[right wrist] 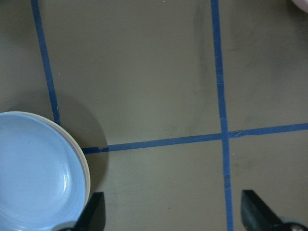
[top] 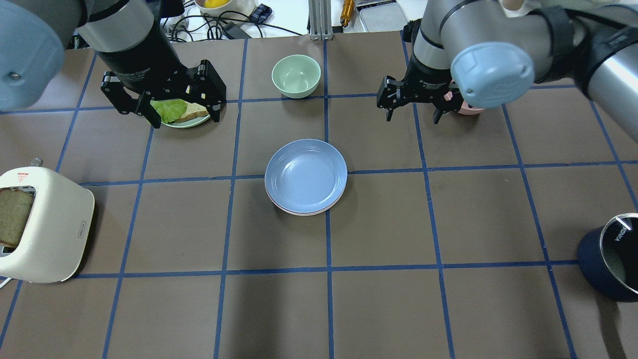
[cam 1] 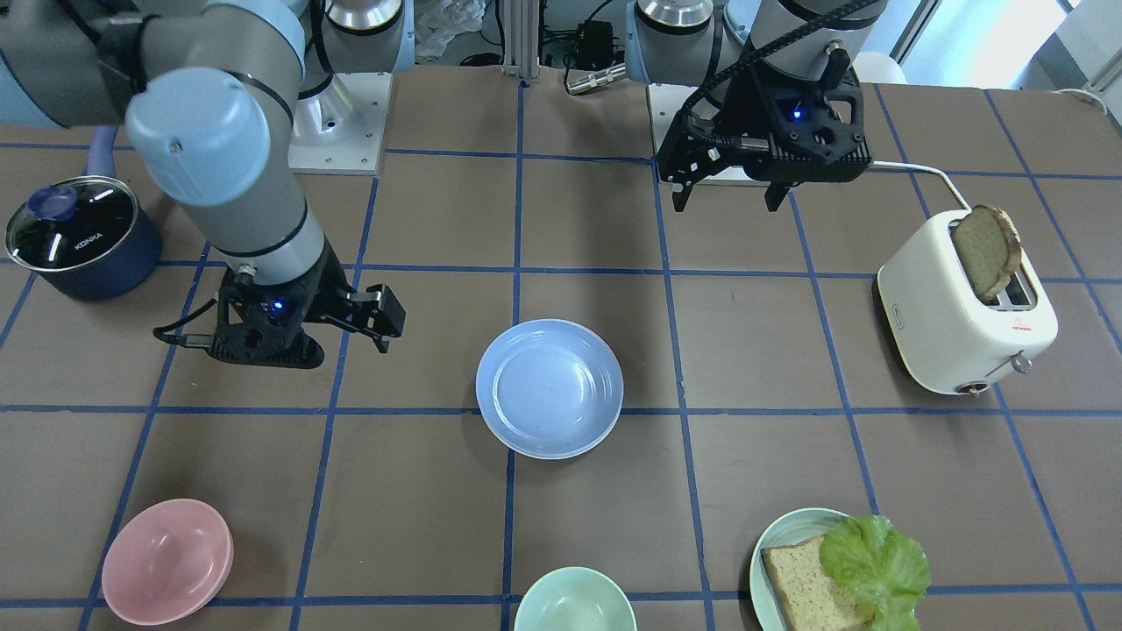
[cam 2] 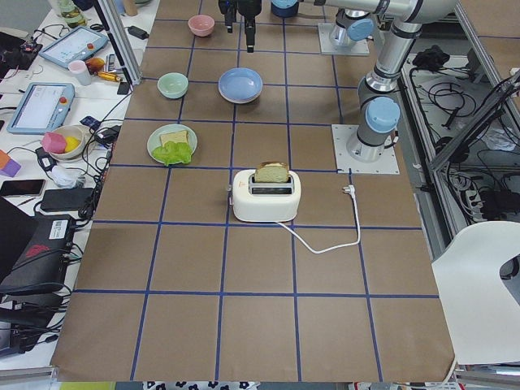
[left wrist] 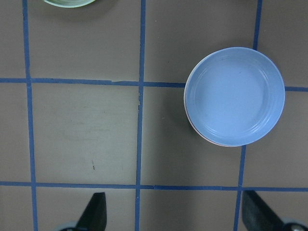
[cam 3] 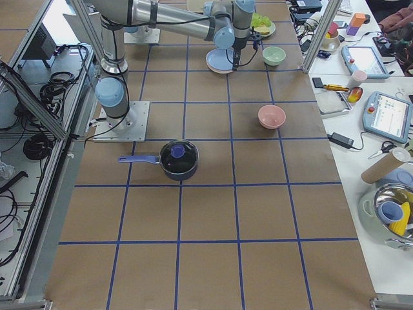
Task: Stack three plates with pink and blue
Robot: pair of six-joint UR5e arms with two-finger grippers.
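Note:
A light blue plate (top: 305, 174) tops a stack at the table's middle; it also shows in the front view (cam 1: 550, 387). A thin pale pink rim (top: 304, 213) shows under it, and a cream-white rim (right wrist: 72, 139) shows at the stack's edge in the right wrist view. My left gripper (top: 164, 102) is open and empty, hovering over the bare table, apart from the stack (left wrist: 234, 96). My right gripper (top: 412, 107) is open and empty, raised to the right of the stack. Both wrist views show wide-spread fingertips (left wrist: 98, 211) (right wrist: 94, 211).
A pale green plate (cam 1: 771, 548) bears bread and lettuce. A green bowl (top: 296, 75) and a pink bowl (cam 1: 166, 561) stand at the far side. A cream toaster (top: 45, 224) with a slice stands at my left, a dark blue lidded pot (top: 613, 259) at my right.

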